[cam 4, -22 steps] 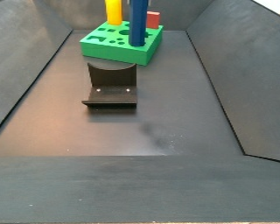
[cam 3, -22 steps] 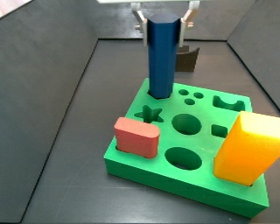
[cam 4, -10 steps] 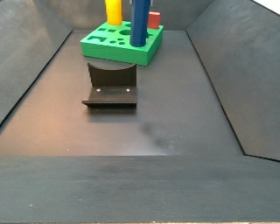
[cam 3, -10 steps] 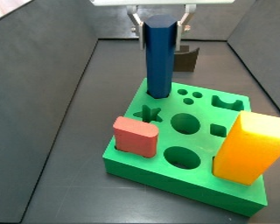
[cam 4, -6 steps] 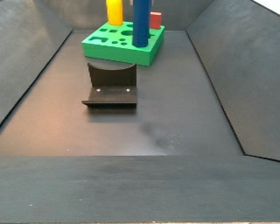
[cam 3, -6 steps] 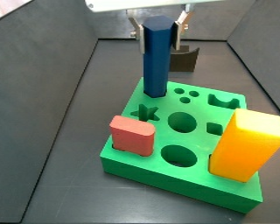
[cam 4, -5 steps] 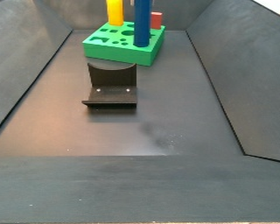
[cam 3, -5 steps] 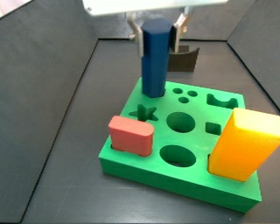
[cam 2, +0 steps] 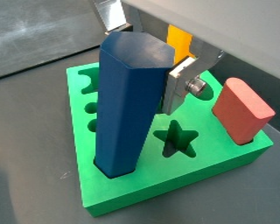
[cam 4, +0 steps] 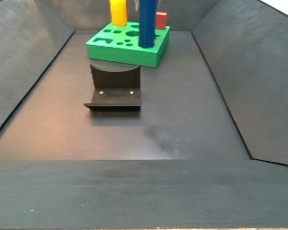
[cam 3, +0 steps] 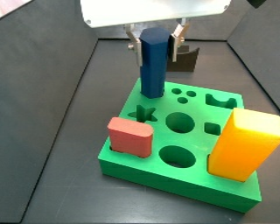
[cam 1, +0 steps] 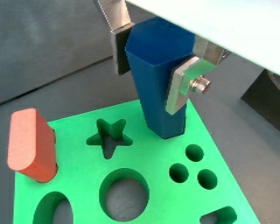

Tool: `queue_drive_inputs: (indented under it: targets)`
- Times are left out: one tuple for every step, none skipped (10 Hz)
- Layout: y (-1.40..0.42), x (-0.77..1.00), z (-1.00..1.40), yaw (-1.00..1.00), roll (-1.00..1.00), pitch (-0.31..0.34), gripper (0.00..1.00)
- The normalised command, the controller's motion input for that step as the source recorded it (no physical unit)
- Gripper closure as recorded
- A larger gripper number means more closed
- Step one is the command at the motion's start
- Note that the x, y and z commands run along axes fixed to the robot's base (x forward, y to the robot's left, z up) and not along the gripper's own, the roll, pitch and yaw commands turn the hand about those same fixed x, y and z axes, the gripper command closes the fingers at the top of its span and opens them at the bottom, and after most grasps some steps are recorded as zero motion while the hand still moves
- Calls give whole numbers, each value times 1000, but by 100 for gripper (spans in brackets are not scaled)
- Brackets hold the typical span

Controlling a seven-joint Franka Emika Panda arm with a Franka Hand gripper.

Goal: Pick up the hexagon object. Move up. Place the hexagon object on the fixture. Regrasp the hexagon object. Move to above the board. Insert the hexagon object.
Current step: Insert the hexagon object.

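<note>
The blue hexagon object stands upright with its lower end in the hole at a corner of the green board, beside the star cut-out. My gripper is shut on its upper part, one silver finger on each of two opposite faces. In the other wrist view the gripper holds the rod the same way above the board. Both side views show the rod sunk in the board under the gripper. The fixture stands bare on the floor.
On the board a red block lies at one corner and a tall yellow block stands at another. Round and square holes lie between them. The fixture stands close behind the board. Dark bin walls enclose the floor.
The gripper has come down with the hexagon object, and the rod now sits deeper in its hole, with less of it above the board. Board and blocks have hardly shifted.
</note>
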Motion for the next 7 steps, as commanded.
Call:
queue_drive_inputs:
  targets:
    - [269, 60, -480, -340, -316, 63, 100]
    - [274, 57, -414, -403, -343, 60, 100]
    - [291, 80, -420, -394, -337, 74, 100]
    - [366, 177, -546, -274, -276, 104, 100]
    - [126, -91, -77, 0, -83, -143, 100]
    - [0, 0, 0, 0, -17, -1, 100]
    - [0, 0, 0, 0, 0, 1, 100]
